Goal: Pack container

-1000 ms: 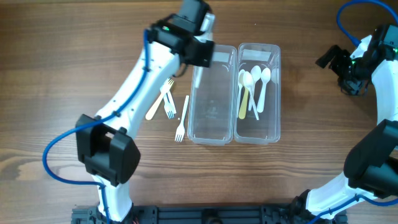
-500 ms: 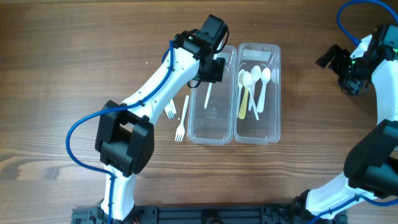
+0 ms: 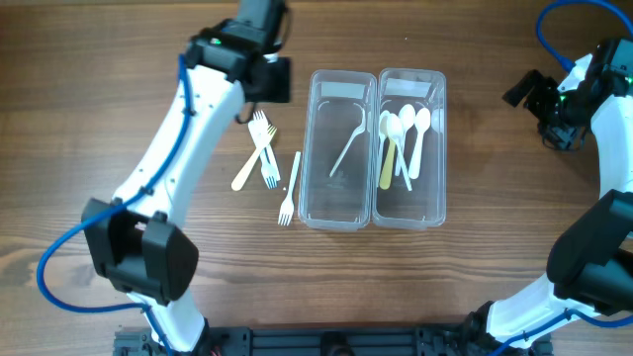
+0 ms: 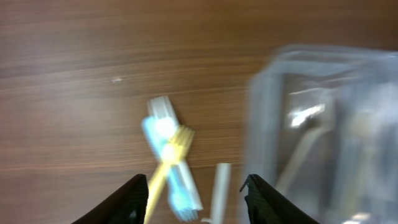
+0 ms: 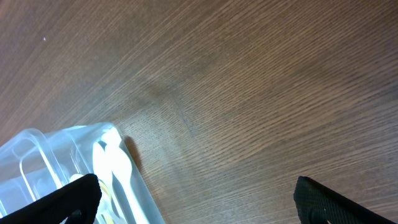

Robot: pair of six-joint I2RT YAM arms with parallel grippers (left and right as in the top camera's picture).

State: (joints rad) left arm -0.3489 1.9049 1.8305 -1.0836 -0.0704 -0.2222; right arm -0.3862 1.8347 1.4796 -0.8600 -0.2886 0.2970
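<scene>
The wooden surface (image 3: pixel 99 59) is carrying the clear two-trough container (image 3: pixel 331 203) at its middle. The left pincer (image 4: pixel 194 190) is hanging over the surface just left of the container, fingers apart, gripping nothing. The right pincer (image 5: pixel 196 199) is hovering well off to the container's right, also spread wide and empty. Several forks (image 3: pixel 262 148) are lying on the surface beside the left trough. Spoons (image 3: pixel 406 117) are lying in the right trough, and one slim white utensil (image 3: pixel 346 150) is resting slantwise in the left.
</scene>
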